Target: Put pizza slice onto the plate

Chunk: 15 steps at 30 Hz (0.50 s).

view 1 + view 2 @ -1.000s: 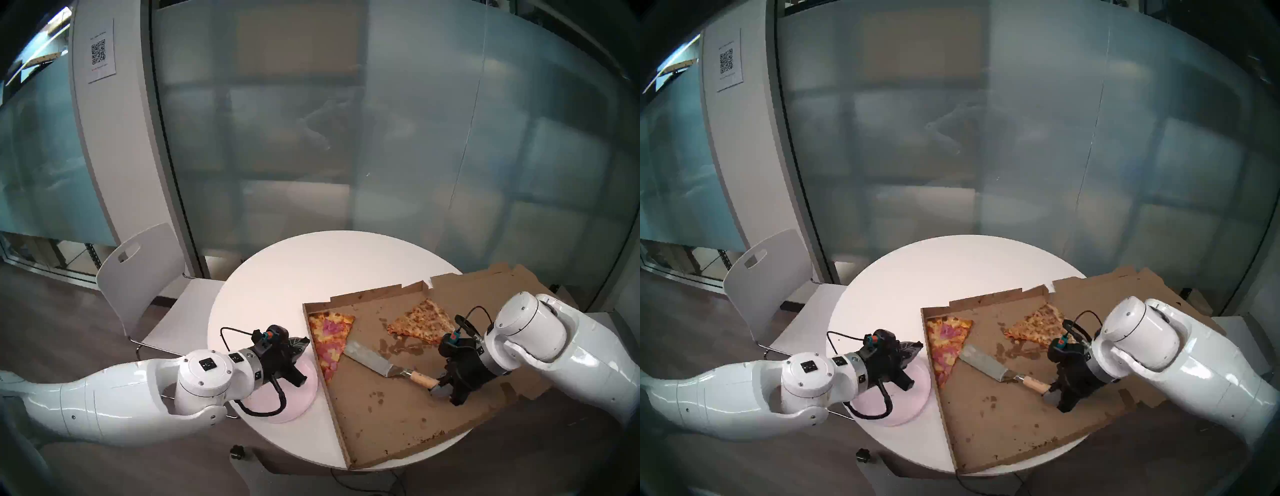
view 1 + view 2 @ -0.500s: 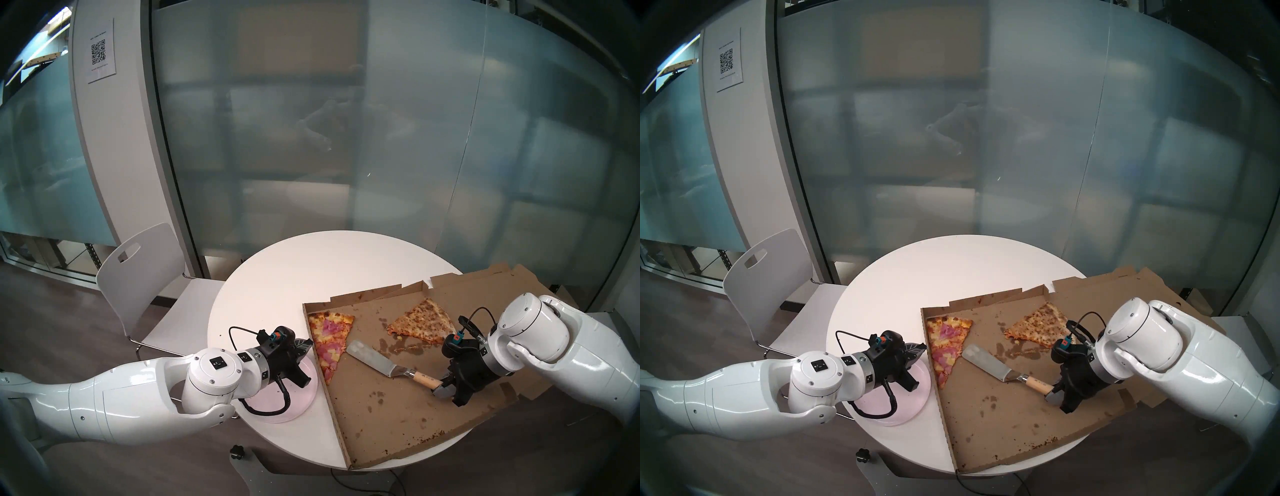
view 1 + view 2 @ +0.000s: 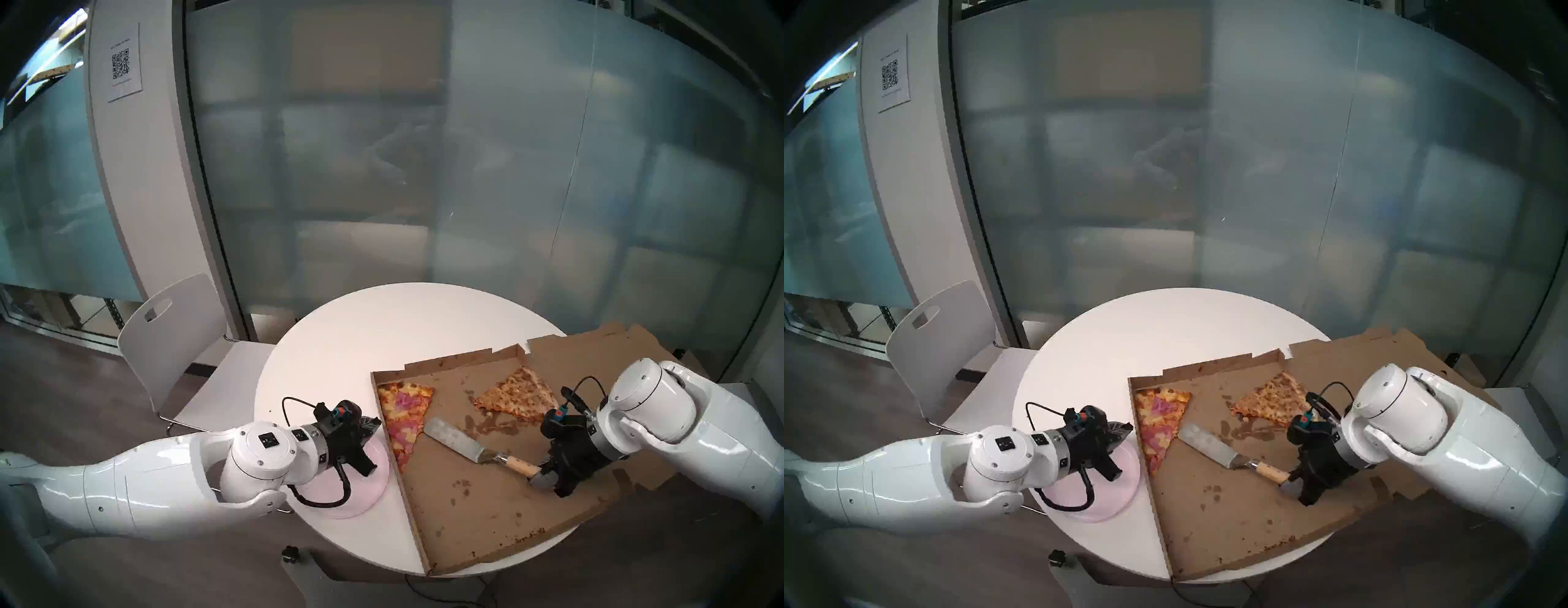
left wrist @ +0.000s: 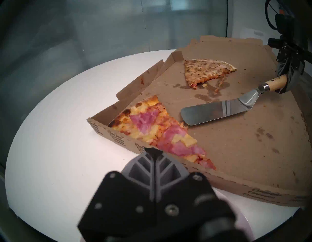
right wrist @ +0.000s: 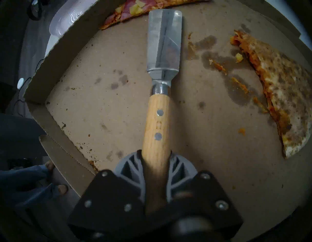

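Ham-topped pizza slice (image 4: 160,133) lies just beyond left gripper (image 4: 152,152).

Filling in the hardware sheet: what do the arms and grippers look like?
Both arms are glossy white shells with rounded joints and small black square marks. Left gripper and right gripper: black bodies, grey ribbed lattice fingers, a looping black cable, and a teal-and-orange connector on top.

Round white table (image 3: 382,322) bears pink plate (image 3: 373,484) and open pizza box (image 3: 488,518)
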{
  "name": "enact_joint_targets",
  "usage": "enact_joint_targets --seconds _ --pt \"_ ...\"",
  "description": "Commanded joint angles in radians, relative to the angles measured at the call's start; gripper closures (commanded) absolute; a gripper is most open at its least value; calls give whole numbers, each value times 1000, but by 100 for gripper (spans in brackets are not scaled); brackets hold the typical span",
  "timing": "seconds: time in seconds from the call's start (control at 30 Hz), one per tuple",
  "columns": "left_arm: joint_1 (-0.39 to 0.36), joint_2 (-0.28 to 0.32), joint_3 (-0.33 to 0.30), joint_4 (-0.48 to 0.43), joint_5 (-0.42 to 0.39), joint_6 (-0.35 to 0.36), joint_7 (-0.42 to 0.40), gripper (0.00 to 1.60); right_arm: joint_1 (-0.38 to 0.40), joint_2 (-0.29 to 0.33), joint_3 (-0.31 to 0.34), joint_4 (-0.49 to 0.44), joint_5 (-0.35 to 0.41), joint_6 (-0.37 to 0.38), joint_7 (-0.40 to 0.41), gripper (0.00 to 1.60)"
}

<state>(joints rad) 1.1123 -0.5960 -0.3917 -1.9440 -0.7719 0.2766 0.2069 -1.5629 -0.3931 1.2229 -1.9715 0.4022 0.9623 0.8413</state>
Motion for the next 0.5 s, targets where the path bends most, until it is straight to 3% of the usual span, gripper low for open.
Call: enact_joint_targets --seconds 0.0,0.47 --pt "-28 -37 -5 12 17 18 2 160 38 -5 -5 10 -10 -2 11 160" --pt "-33 -67 2 46 44 34 -19 160 67 -12 -21 26 -30 -2 36 160"
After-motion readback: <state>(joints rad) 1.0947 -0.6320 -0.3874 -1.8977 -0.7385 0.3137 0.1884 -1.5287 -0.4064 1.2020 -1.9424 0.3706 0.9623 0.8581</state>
